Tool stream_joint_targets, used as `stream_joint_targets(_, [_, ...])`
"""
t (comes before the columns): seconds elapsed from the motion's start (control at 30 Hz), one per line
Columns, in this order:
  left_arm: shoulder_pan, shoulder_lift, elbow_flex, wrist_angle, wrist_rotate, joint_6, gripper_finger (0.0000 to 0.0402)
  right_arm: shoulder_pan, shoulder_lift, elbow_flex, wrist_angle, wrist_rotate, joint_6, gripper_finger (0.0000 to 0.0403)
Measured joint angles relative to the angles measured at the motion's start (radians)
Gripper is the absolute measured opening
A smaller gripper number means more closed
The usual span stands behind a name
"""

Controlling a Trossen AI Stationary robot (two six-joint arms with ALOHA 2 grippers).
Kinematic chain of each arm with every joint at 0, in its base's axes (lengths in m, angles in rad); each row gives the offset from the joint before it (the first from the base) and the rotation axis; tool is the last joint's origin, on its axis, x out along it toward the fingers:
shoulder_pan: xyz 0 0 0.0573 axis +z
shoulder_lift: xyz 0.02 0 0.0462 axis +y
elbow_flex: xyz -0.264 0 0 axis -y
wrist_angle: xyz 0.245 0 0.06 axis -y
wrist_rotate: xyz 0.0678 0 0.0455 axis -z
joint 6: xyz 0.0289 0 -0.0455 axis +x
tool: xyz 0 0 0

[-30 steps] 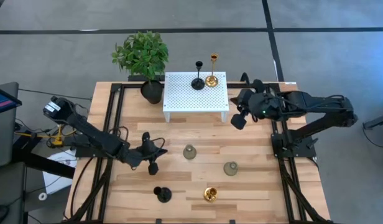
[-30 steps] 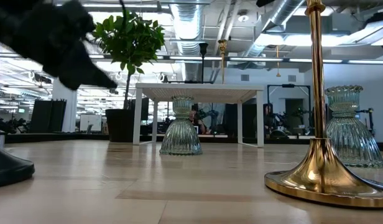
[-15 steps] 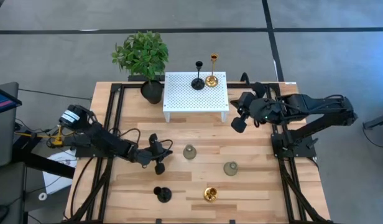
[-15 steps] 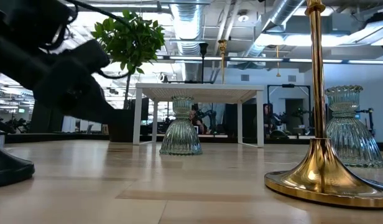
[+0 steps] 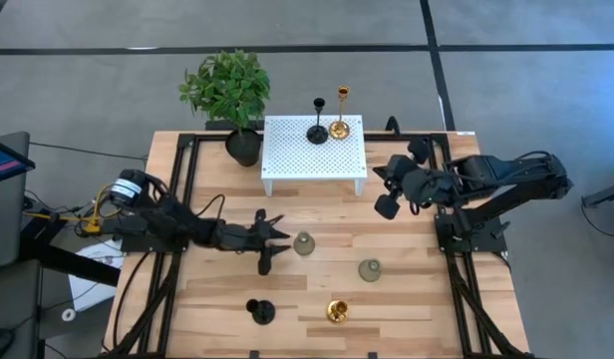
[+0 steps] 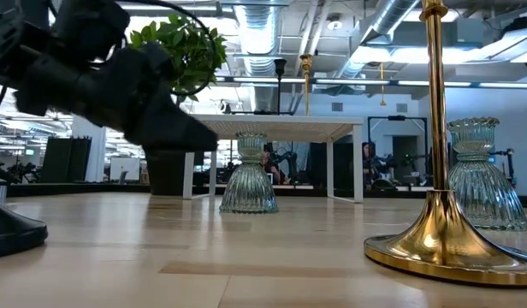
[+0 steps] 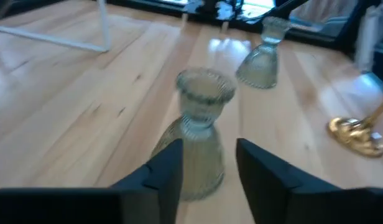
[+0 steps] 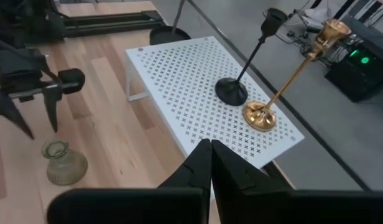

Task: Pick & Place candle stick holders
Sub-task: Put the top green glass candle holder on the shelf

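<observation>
Reaching across the wooden bench point(image 5: 407, 289) from its left side, the left hand point(image 5: 272, 245) sits low with its two fingers point(image 7: 170, 168) spread apart, and the nearer grey-green holder point(image 5: 304, 243) stands just beyond the fingertips, upright and not gripped; the left wrist view shows this ribbed glass holder point(image 7: 194, 134) framed between the two dark fingers. The second grey-green holder point(image 5: 370, 269) stands a little farther toward the right and nearer the front edge, also upright. Near the front edge stand a black holder point(image 5: 259, 311) and, to its right, a gold holder point(image 5: 337, 311), well apart from each other. In the low view the gold holder point(image 6: 439, 222) fills the right foreground, with one grey-green holder point(image 6: 475, 175) behind it and the other point(image 6: 249, 174) near the middle. The white perforated stand point(image 5: 287, 160) at the back of the bench carries the other black holder point(image 5: 318, 128) and the other gold holder point(image 5: 339, 125) side by side near its back edge. The right hand point(image 5: 385, 194) hangs in the air just beside the stand's right end, its fingers point(image 8: 207, 163) pressed together and holding nothing. A potted plant point(image 5: 230, 95) stands at the back left, just beside the stand
</observation>
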Motion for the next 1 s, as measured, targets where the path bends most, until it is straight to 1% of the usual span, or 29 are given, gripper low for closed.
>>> stream_joint_targets(0.1, [0.028, 0.017, 0.038, 0.000, 0.071, 0.001, 0.0188, 0.010, 0.000, 0.000, 0.000, 0.013, 0.001, 0.0000])
stream_joint_targets(0.2, [0.052, 0.054, 0.084, 0.005, 0.116, 0.008, 0.0223, 0.018, 0.000, 0.000, -0.001, 0.026, 0.001, 0.0000])
stream_joint_targets(0.3, [0.065, 0.099, 0.109, -0.002, 0.117, 0.046, 0.0251, 0.021, 0.000, 0.000, -0.001, 0.029, 0.004, 0.0000])
stream_joint_targets(0.4, [0.080, 0.131, 0.127, 0.000, 0.116, 0.044, 0.0270, 0.029, 0.000, 0.000, -0.001, 0.029, 0.004, 0.0000])
stream_joint_targets(0.53, [0.090, 0.148, 0.146, -0.001, 0.116, 0.019, 0.0284, 0.030, 0.000, 0.000, -0.001, 0.032, 0.004, 0.0000])
stream_joint_targets(0.73, [0.095, 0.146, 0.184, 0.001, 0.119, 0.016, 0.0298, 0.029, 0.000, 0.000, -0.002, 0.032, 0.002, 0.0000])
stream_joint_targets(1.0, [0.095, 0.179, 0.213, -0.004, 0.119, 0.016, 0.0314, 0.029, -0.001, 0.000, -0.002, 0.041, 0.001, 0.0000])
